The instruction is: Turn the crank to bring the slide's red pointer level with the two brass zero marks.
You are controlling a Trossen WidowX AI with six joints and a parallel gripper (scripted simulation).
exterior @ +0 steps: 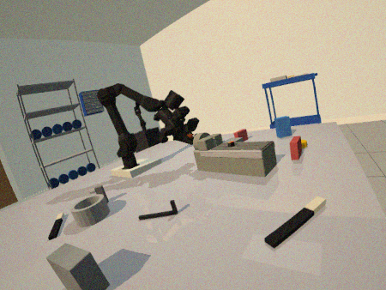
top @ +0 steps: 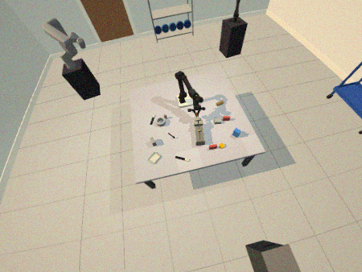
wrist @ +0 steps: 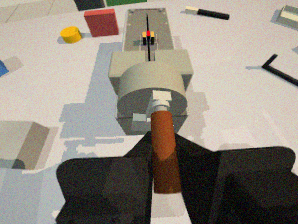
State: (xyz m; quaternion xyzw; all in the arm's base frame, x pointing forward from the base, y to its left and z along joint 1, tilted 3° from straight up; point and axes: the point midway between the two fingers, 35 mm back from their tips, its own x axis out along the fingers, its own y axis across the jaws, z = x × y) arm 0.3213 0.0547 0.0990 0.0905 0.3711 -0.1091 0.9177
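Though slim, handle [top: 197, 115] [exterior: 189, 135] [wrist: 163, 127] within claw [top: 196, 113] [exterior: 191, 135] [wrist: 164, 150].

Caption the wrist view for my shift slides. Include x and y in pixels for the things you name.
Pincer [wrist: 158, 134] shut on the crank's orange-brown handle [wrist: 164, 142], with the slide's red pointer [wrist: 148, 34] between two brass marks [wrist: 148, 40] beyond the drum [wrist: 152, 87].

Around the table we see a blue block [top: 236, 133] [exterior: 283, 127] well apart from a black-and-cream stick [top: 182, 158] [exterior: 296, 221] [wrist: 207, 13]. We find a red block [top: 212, 146] [exterior: 296, 148] [wrist: 101, 23] beside a yellow disc [top: 222, 146] [exterior: 304, 143] [wrist: 71, 34]. We also spot a grey ring-shaped cup [top: 161, 121] [exterior: 90, 210] near a bent black rod [top: 172, 135] [exterior: 158, 214] [wrist: 281, 73]. Behind, we notice a shelf rack [top: 172, 11] [exterior: 49, 87] holding blue round things, and a blue cart [top: 354, 90] [exterior: 290, 81].
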